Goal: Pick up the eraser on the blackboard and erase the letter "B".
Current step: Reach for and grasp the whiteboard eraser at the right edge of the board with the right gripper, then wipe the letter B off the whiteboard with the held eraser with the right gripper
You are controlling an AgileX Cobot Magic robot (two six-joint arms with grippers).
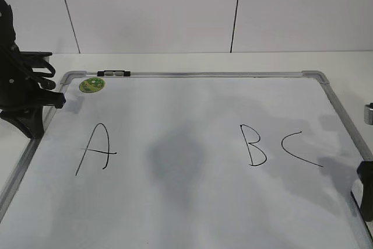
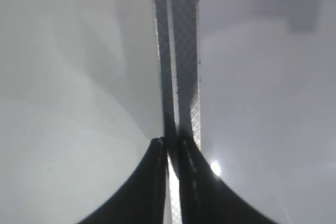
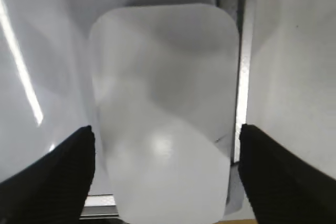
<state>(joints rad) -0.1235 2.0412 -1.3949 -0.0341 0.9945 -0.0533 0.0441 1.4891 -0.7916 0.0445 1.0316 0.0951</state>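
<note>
Between the spread right gripper (image 3: 167, 174) fingers lies the eraser (image 3: 165, 108), untouched, at the blackboard (image 1: 192, 202) frame's 4 o'clock corner. Letter "B" (image 1: 253, 145) sits right of centre. Left gripper (image 2: 173, 148) pressed together at 9 o'clock edge.

Ext cam slants down over blackboard (image 1: 192, 202); both wrist cams look close down at its frame.

The blackboard (image 1: 192, 202) is white with a silver-grey frame and a round green sticker (image 1: 92, 84) at ten o'clock. The letter "B" (image 1: 253, 145) is thin black line. The eraser (image 3: 163, 114) is plain white.
</note>
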